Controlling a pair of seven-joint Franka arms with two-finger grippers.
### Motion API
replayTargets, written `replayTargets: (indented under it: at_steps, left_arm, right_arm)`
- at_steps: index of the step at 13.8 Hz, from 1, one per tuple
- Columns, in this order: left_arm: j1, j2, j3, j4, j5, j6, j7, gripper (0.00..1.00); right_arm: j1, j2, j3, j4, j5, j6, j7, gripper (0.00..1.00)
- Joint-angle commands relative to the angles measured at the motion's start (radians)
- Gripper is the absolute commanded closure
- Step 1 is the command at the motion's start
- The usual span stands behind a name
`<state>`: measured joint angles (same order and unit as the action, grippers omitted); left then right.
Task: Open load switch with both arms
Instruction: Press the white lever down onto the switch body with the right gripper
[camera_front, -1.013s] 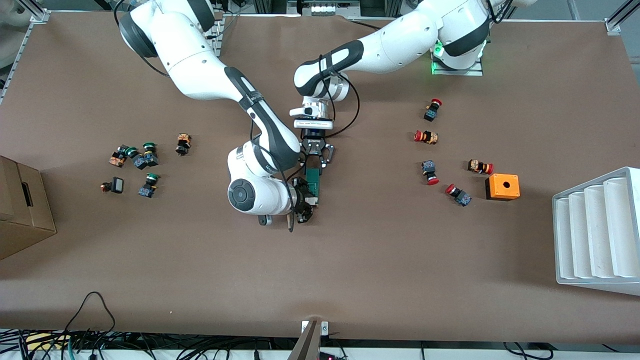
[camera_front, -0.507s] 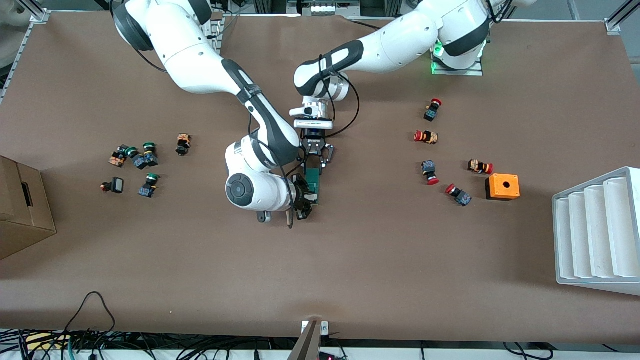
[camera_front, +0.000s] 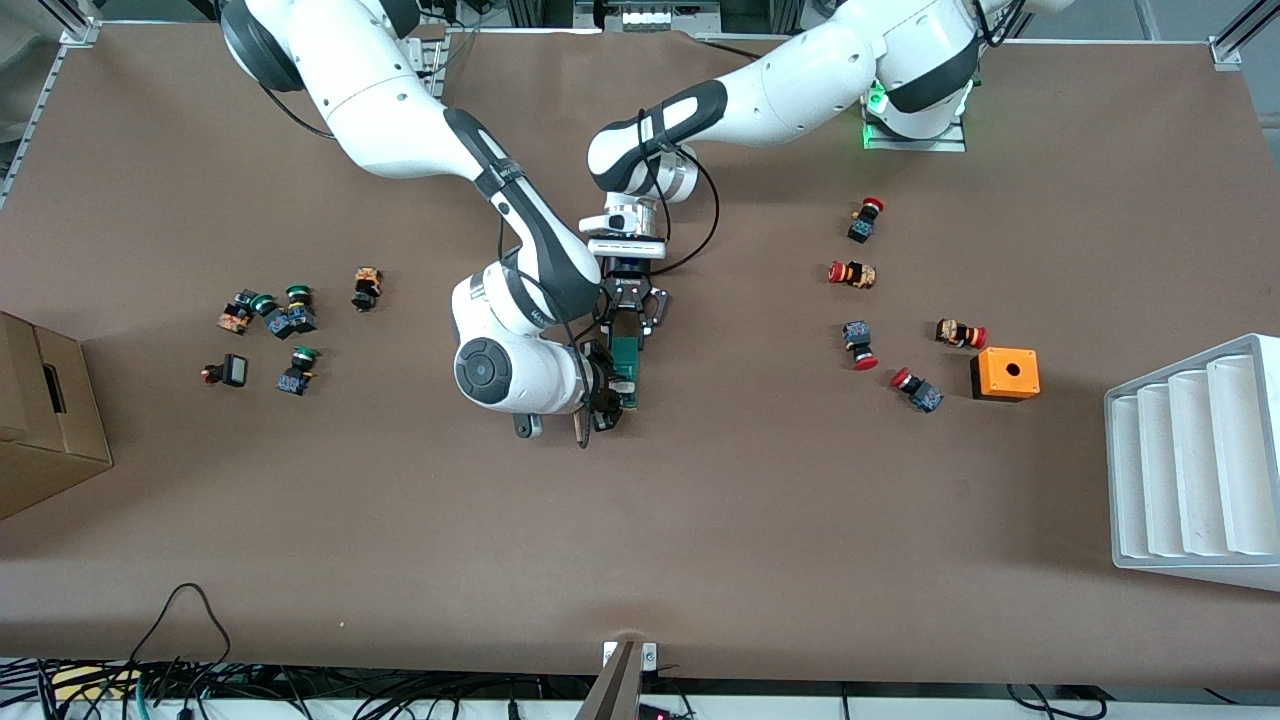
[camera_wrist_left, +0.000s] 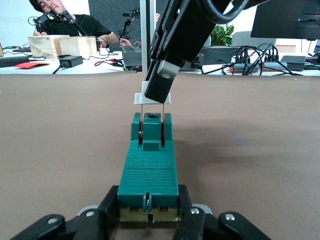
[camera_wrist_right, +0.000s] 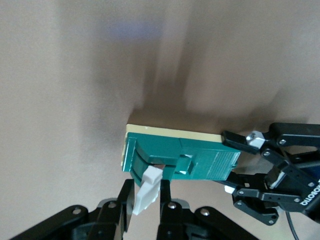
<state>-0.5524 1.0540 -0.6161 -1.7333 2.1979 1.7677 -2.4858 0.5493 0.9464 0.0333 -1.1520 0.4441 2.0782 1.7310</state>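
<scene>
At mid-table the load switch (camera_front: 627, 362) lies clamped by the left hand (camera_wrist_left: 148, 220), while the right hand (camera_wrist_right: 142, 202) is open around its white tab (camera_wrist_right: 146, 190), seemingly mid-extraction, next needing a straight outward pull

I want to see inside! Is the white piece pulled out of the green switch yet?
Out: the white tab sits above the load switch.

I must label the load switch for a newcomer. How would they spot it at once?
Look at the table's middle, where both arms meet. The load switch sits between the left end effector and right end effector, only the left one shut on it. It alone is a slim dark-green block with a white tab.
</scene>
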Motion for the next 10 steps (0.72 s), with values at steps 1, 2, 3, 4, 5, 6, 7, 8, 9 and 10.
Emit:
replayTargets:
  at_steps: [1, 2, 3, 4, 5, 6, 7, 8, 9, 10]
  left_arm:
    - [-0.003, 0.035, -0.017, 0.066, 0.059, 0.045, 0.007, 1.0]
    - [-0.003, 0.035, -0.017, 0.066, 0.059, 0.045, 0.007, 1.0]
    - [-0.003, 0.035, -0.017, 0.066, 0.059, 0.045, 0.005, 1.0]
    - [-0.003, 0.035, -0.017, 0.066, 0.059, 0.047, 0.007, 1.0]
    - [-0.003, 0.035, -0.017, 0.066, 0.059, 0.047, 0.007, 1.0]
    - [-0.004, 0.035, -0.017, 0.066, 0.059, 0.047, 0.007, 1.0]
    - [-0.003, 0.035, -0.017, 0.066, 0.059, 0.047, 0.007, 1.0]
    - [-0.003, 0.035, -0.017, 0.066, 0.059, 0.047, 0.007, 1.0]
    - [-0.003, 0.035, -0.017, 0.066, 0.059, 0.047, 0.007, 1.0]
    - [-0.003, 0.035, -0.017, 0.066, 0.059, 0.047, 0.007, 1.0]
  right_arm:
    - [0.003, -0.061, 0.003, -0.087, -0.022, -0.003, -0.014, 0.74]
    - [0.004, -0.063, 0.004, -0.089, -0.022, -0.004, -0.014, 0.74]
    - [0.004, -0.064, 0.004, -0.089, -0.027, -0.004, -0.014, 0.74]
    - [0.004, -0.066, 0.004, -0.089, -0.027, -0.004, -0.014, 0.74]
    - [0.004, -0.069, 0.004, -0.089, -0.027, -0.004, -0.014, 0.74]
    - [0.004, -0.07, 0.004, -0.089, -0.027, -0.004, -0.014, 0.74]
    - [0.004, -0.072, 0.004, -0.089, -0.027, -0.004, -0.014, 0.74]
    - [0.006, -0.074, 0.004, -0.089, -0.027, -0.004, -0.013, 0.74]
    - [0.008, -0.074, 0.004, -0.087, -0.027, -0.004, -0.013, 0.74]
    - [0.009, -0.075, 0.004, -0.087, -0.027, -0.004, -0.013, 0.74]
